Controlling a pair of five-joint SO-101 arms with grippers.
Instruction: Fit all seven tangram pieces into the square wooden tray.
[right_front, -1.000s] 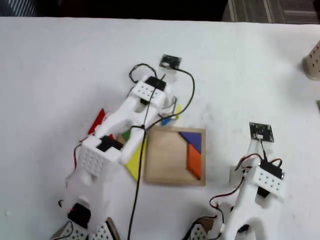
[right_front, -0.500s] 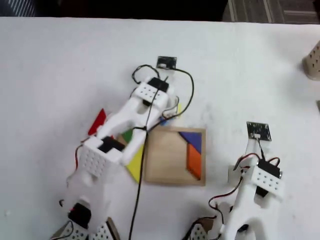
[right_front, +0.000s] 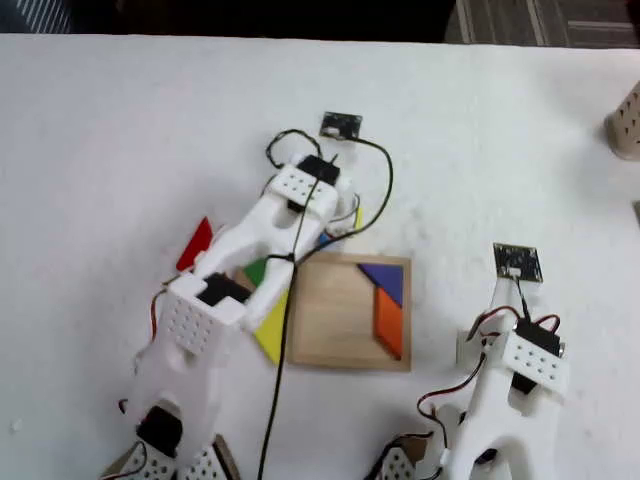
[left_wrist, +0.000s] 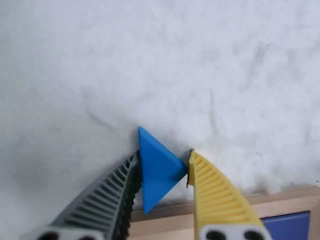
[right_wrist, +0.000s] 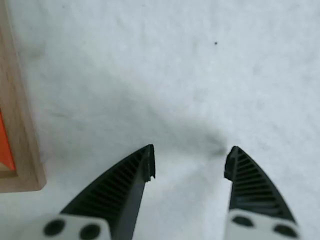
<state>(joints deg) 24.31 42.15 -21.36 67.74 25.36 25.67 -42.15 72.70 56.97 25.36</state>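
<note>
Very little had changed over the last second; the left arm's wrist had swung a touch to one side and come back, ending almost where it began; the left gripper (left_wrist: 163, 155) had stayed at the far left corner of the tray (right_front: 340, 350), its grey and yellow jaws clamped on the blue triangle (left_wrist: 157, 172); the triangle sat just outside the rim, one point towards the wood, and whether it was lifted off the table (right_front: 120, 130) could not be told. The right arm had drawn in slightly and then kept still beside the tray's right edge; the right gripper (right_wrist: 189, 152) hung over bare table with its jaws apart and nothing between them.

Inside the tray nothing had moved; the purple piece (right_front: 386, 280) and the orange piece (right_front: 388, 322) lay against the right wall, with bare wood over the rest. The red piece (right_front: 195, 245), the green piece (right_front: 257, 270) and the yellow piece (right_front: 270, 332) lay where they had been, left of the tray and partly under the left arm.

The small wobble looked like a grip being settled rather than a carry; by that reading the task had not advanced in this second, two pieces were in, and the blue triangle had yet to cross the rim.
</note>
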